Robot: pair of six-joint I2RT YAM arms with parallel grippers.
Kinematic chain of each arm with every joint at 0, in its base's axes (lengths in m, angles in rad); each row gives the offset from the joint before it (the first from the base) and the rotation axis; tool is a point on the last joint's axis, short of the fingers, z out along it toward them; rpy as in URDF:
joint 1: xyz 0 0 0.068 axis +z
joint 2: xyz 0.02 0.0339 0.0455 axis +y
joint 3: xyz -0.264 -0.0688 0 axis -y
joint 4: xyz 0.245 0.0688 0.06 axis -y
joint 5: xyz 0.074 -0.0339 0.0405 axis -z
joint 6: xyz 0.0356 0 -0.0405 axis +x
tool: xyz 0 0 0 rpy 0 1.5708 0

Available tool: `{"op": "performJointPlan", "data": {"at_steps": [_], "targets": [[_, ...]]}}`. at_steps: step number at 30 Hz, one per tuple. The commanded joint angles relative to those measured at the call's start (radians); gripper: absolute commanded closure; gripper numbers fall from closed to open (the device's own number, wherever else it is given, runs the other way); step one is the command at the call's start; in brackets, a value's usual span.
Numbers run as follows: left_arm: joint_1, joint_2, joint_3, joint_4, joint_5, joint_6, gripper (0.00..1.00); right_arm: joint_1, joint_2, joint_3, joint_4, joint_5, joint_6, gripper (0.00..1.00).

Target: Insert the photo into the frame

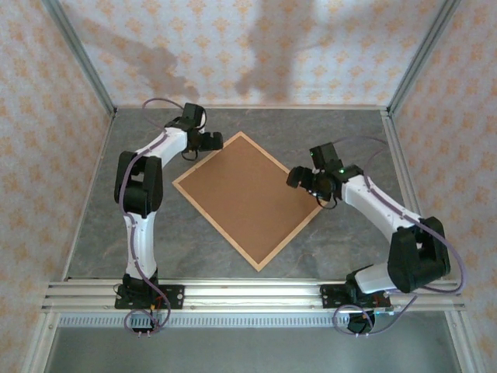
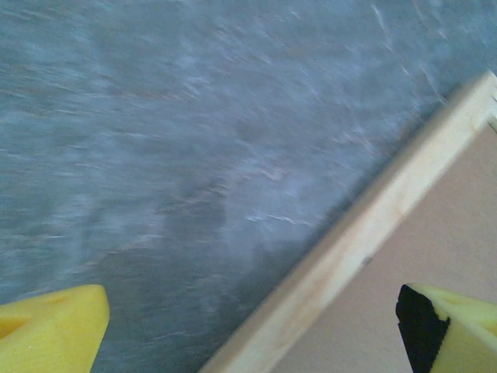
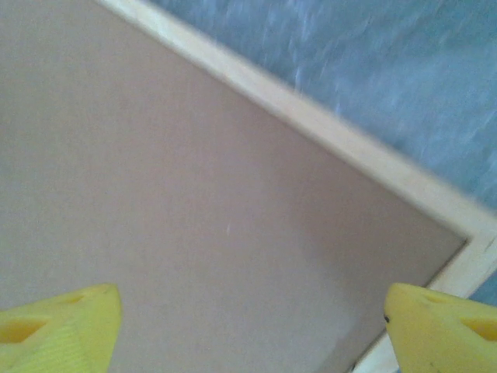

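A plain brown board [image 1: 245, 198] lies flat mid-table, turned like a diamond, on a mottled grey tabletop [image 1: 357, 136]. Pale walls [image 1: 311, 39] with small orange motifs enclose three sides. Silver metal rails [image 1: 256, 294] run along the near edge. The board seems smooth, though close views are blurred.

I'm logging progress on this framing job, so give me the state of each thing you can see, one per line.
frame: lying flat on the table, turned cornerwise, opening filled.
backing board: brown, lying inside the frame.
left gripper: open, holding nothing, straddling the frame's edge strip.
right gripper: open, holding nothing, over the backing board near a frame corner.
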Motion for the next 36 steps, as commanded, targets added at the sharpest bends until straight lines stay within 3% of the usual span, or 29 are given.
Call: {"op": "performJointPlan", "data": {"at_steps": [1,6,10,19,29,36], "targets": [[0.011,-0.167,-0.113,0.013,-0.209,-0.088,0.02,-0.042,0.144,0.079,0.023,0.054,-0.119,0.09],[0.010,-0.443,-0.504,0.170,-0.173,-0.281,0.03,-0.061,0.368,0.265,0.002,0.002,-0.217,0.04],[-0.026,-0.610,-0.733,0.183,-0.132,-0.379,0.02,-0.062,0.515,0.411,-0.057,-0.059,-0.269,0.03],[-0.198,-0.796,-0.948,0.068,-0.174,-0.518,0.04,-0.057,0.615,0.475,-0.067,-0.162,-0.282,0.07],[-0.218,-0.696,-0.985,0.289,0.066,-0.564,0.12,-0.057,0.606,0.455,-0.091,-0.172,-0.293,0.11],[-0.219,-0.623,-0.969,0.381,0.124,-0.570,0.15,-0.063,0.544,0.389,-0.092,-0.210,-0.279,0.14]]}}
